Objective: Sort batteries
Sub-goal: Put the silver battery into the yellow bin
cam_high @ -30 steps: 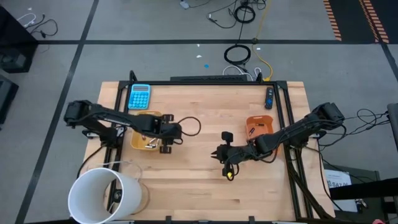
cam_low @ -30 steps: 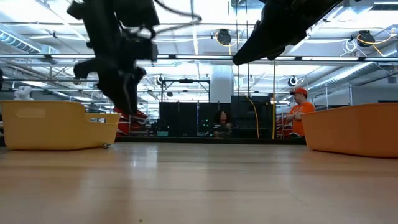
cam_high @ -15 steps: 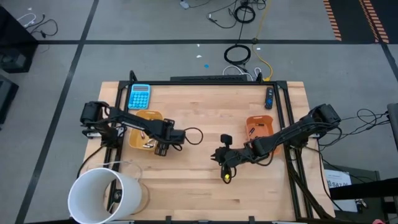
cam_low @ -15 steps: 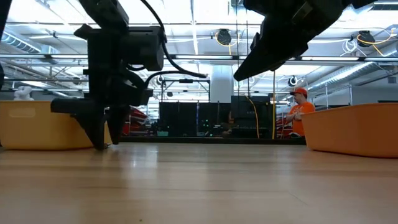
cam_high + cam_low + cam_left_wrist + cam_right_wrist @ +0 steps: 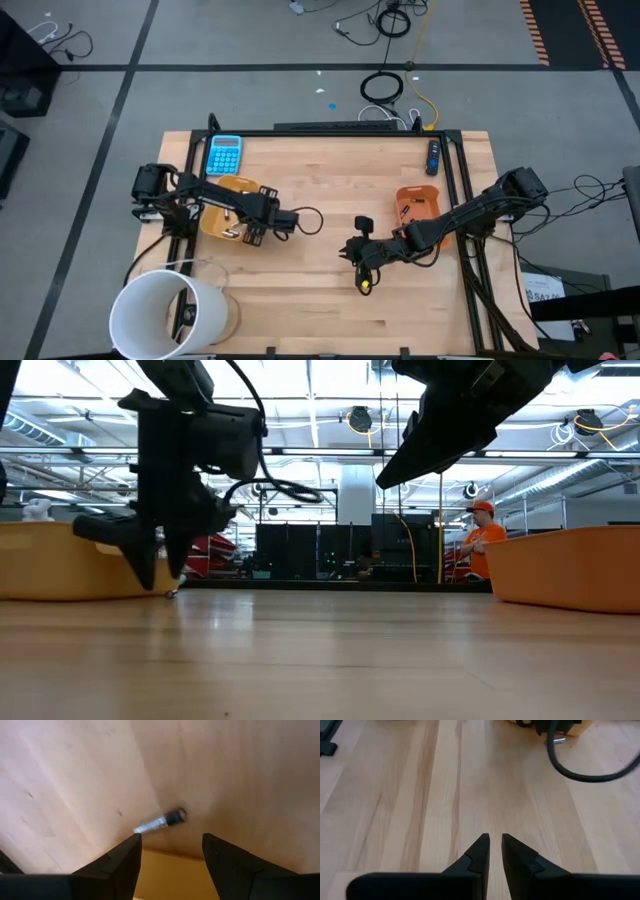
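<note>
A small battery [image 5: 160,821], silvery with a dark end, lies on the wooden table right beside the yellow tray [image 5: 215,205]. My left gripper [image 5: 247,234] hangs just above it, open and pointing steeply down. Its fingertips [image 5: 131,845] stand a little short of the battery and touch nothing. The low view shows those fingers [image 5: 150,565] just off the table in front of the yellow tray [image 5: 60,560]. My right gripper [image 5: 495,840] waits over the middle of the table, left of the orange tray [image 5: 415,205]. It is nearly shut, with only a thin slit between its tips and nothing in it.
A blue calculator [image 5: 224,155] lies at the far left. A white bucket [image 5: 165,315] stands at the near left corner. A small black object [image 5: 365,221] and a yellow spot [image 5: 367,285] are near my right gripper. Bare wood stretches between the two trays.
My left gripper has sunk toward the table and shifted toward the table's left, closer to the yellow tray. It has tipped to point more steeply down. My right arm has sunk slightly.
</note>
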Controlling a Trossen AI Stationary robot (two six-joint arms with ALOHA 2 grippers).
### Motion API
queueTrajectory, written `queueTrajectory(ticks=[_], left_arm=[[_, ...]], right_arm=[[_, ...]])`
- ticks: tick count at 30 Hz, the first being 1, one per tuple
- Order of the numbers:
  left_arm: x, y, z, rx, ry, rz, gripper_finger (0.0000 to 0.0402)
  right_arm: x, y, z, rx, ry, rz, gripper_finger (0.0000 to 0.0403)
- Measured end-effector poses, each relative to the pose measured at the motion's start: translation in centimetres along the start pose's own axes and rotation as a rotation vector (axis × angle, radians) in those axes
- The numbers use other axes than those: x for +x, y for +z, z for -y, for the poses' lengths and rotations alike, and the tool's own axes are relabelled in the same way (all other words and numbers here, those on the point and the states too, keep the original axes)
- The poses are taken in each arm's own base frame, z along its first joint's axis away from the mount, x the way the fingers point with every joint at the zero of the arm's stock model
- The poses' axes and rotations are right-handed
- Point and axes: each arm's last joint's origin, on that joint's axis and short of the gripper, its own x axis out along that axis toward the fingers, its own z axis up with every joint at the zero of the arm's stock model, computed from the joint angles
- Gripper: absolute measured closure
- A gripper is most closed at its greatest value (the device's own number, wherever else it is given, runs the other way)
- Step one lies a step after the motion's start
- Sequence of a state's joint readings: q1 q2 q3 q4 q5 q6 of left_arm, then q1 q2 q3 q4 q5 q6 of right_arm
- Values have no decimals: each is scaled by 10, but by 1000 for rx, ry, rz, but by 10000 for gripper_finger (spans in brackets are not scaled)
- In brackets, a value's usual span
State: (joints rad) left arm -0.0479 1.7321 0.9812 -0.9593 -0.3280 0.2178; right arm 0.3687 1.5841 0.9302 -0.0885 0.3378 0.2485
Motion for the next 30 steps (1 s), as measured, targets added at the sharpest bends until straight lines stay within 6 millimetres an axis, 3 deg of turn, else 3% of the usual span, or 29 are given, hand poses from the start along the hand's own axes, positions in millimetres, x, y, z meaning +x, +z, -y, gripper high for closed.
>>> queueTrajectory(ticks=[16, 23, 30], left_arm=[[0, 6, -4, 293, 72, 45, 183], [17, 14, 1, 364, 50, -14, 187], [30, 19, 5, 394, 39, -78, 224]], right_arm=[[0, 0, 0, 0, 1, 4, 362], [0, 0, 0, -1, 1, 4, 362], [0, 0, 0, -1, 1, 4, 362]])
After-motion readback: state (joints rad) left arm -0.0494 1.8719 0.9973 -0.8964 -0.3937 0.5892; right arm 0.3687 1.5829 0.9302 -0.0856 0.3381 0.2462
